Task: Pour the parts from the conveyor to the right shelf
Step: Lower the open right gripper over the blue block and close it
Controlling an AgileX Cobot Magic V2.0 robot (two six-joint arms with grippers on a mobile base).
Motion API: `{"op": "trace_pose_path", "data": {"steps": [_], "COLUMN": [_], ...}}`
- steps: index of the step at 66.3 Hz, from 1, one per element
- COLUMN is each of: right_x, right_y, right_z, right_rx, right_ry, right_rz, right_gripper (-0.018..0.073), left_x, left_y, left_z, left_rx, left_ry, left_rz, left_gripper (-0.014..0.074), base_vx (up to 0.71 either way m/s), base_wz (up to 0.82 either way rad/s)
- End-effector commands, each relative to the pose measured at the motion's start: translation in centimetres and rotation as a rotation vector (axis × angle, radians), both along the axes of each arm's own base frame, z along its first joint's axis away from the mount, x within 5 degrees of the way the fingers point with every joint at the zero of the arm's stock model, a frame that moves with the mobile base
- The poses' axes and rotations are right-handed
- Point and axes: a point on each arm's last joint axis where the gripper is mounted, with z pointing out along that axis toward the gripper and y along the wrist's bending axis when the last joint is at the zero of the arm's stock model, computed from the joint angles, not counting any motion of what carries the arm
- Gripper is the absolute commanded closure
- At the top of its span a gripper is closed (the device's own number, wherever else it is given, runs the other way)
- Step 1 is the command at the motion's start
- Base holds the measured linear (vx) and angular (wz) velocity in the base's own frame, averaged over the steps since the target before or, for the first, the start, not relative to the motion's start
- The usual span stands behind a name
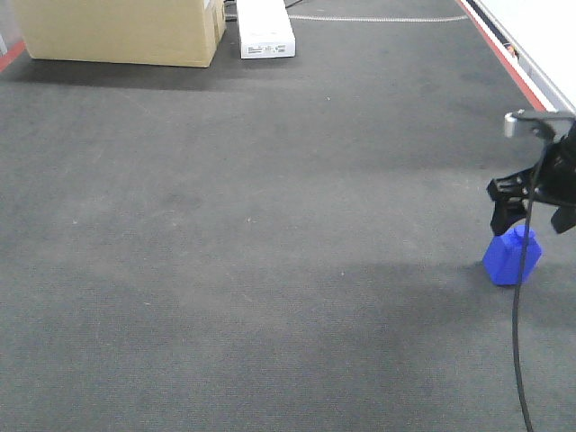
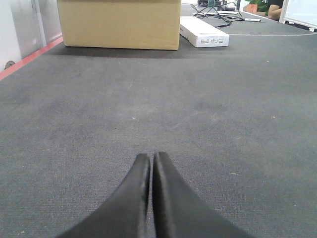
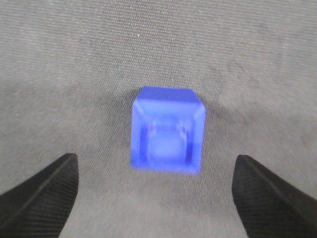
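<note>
matt felt conveyor, glossy plastic block, cardboard box

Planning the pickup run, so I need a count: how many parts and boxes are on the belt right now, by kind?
blue part: 1
cardboard box: 1
white box: 1
Total: 3
</note>
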Motion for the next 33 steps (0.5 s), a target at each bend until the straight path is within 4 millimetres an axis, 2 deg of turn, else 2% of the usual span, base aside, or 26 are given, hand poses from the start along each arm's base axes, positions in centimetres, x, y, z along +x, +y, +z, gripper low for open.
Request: {"op": "trace_pose_path", "data": {"steps": [1, 13, 22, 33], "right_x": [0.4, 1.6, 2.1, 2.6], "right_y": [-0.3, -0.6, -0.8, -0.8], "right_z": [1.3, -0.8, -1.7, -2.3], "right_rx": [-0.019, -0.034, -0.039, -0.033], "right_ry": [-0.071, -0.067, -0.07, -0.05], "right_rz": [0.003, -0.004, -0.008, -0.006], "right_gripper": [-0.0036, -0.0036, -0.0031, 0.0051], "left_x": [-0.1, -0.1, -0.1, -0.1], "left_y": [0.0, 0.0, 0.0, 0.0], "left_z": [1.4, 1.4, 1.4, 1.4], "left_rx": [-0.016, -0.016, -0.016, -0.016], "left_ry": [-0.109, -0.109, -0.109, -0.109], "left_rz": [-0.006, -0.006, -0.006, -0.006], "left_gripper": [0.0603, 0.0603, 0.0603, 0.0603], "base_vx": [0.0, 0.0, 0.0, 0.0], "base_wz": [0.0, 0.0, 0.0, 0.0]}}
